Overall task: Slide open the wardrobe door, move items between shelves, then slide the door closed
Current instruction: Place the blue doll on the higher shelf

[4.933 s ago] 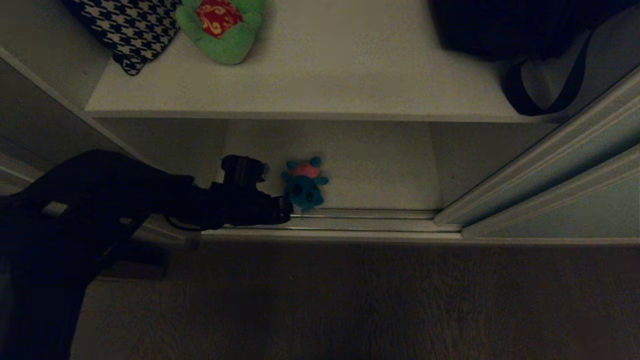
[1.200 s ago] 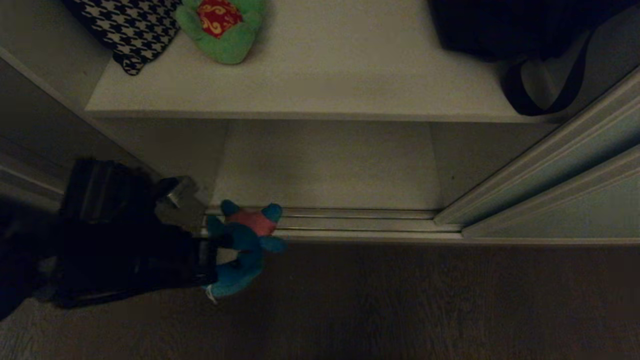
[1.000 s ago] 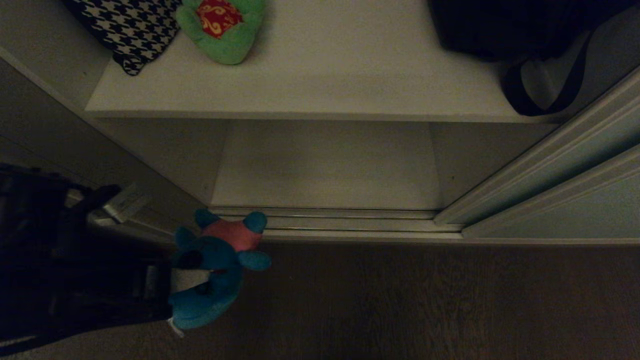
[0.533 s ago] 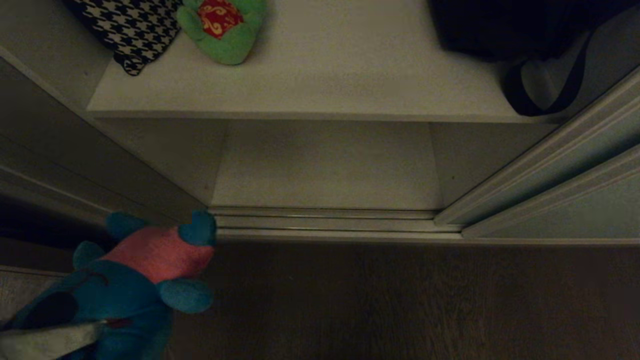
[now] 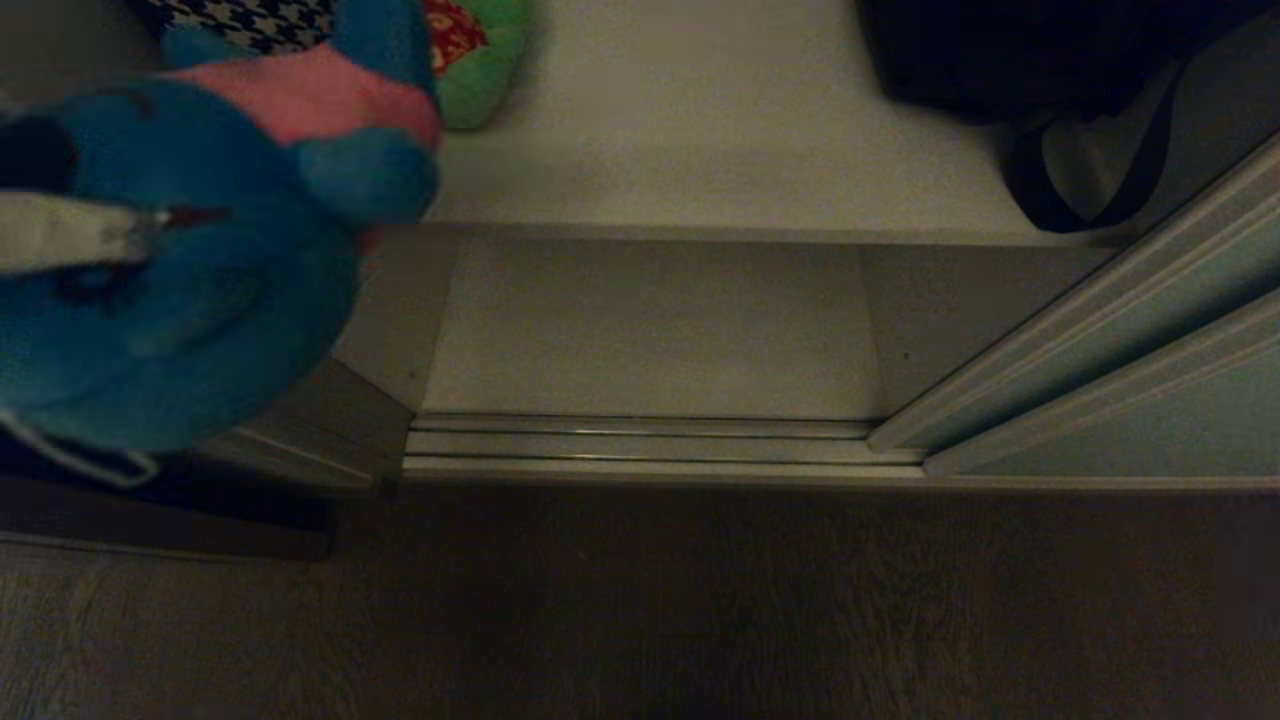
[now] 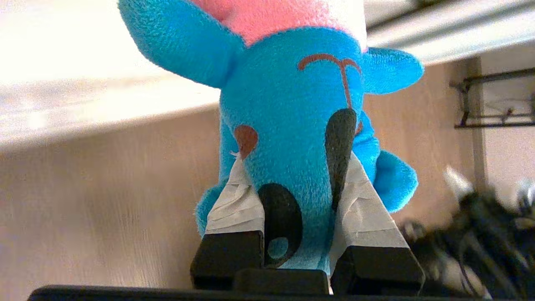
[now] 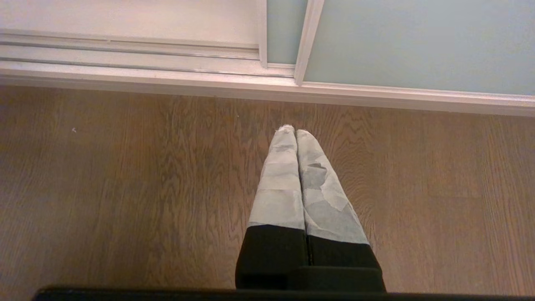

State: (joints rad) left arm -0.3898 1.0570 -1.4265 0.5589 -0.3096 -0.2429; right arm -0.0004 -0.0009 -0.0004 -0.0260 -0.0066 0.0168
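blue plush point(image 5: 180, 270) lifted off lower shelf point(image 5: 650, 330) (hand-held)

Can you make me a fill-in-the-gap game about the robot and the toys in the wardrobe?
1. The left gripper is squeezing a plush toy that is mostly ____ with a pink belly.
2. The green frog sits on the ____ shelf.
3. The fingers of the right gripper are pressed ____ above the wooden floor.
4. The lower shelf has ____ toys on it.

Missing words: blue; upper; together; no
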